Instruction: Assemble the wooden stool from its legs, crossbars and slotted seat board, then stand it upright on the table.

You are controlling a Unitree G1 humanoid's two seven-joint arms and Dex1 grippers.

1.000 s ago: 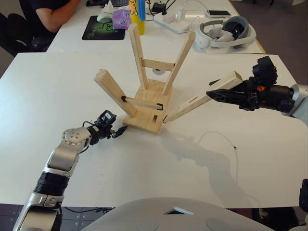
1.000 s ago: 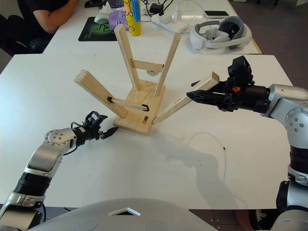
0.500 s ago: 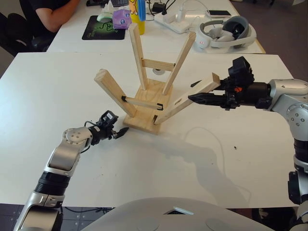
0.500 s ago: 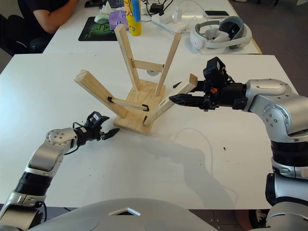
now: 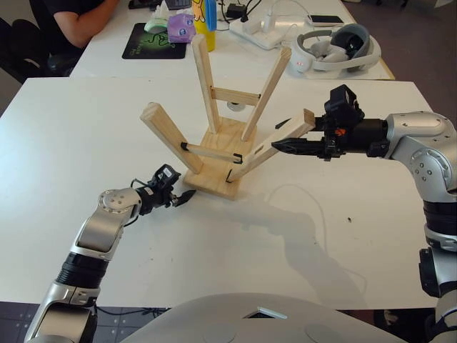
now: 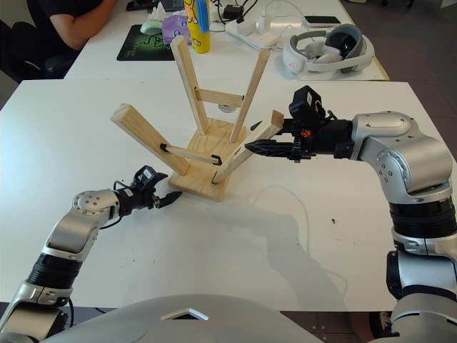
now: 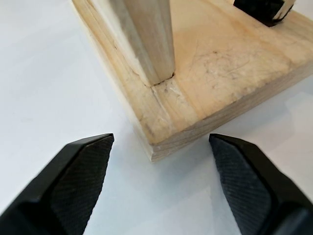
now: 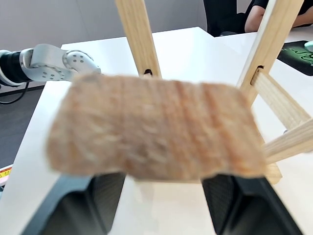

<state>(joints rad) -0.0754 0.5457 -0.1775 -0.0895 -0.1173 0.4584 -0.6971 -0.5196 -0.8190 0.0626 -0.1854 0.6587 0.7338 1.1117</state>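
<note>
Three legs (image 5: 203, 78) stand in the seat (image 5: 214, 184), which lies face-down on the table (image 5: 321, 250) with the legs pointing up and splaying outward. One crossbar ties the two far legs together; another is joined only to the near left leg, its right end free.

The step in hand looks like fitting the fourth leg (image 5: 263, 152). The right gripper (image 5: 282, 136) is clenched on its upper end. Its long axis runs from the seat's near right corner up and out toward the robot's right, leaning lower than the other legs. Its foot touches the seat at that corner, but whether it sits in the slot cannot be told.

The left gripper (image 5: 183, 195) rests low on the table with its fingers (image 7: 80, 169) spread, just off the seat's near left corner and gripping nothing.

The next move likely calls for swinging the leg steeper to match the others and pressing it down along its axis. The left gripper should brace the seat so it does not slide.
</note>
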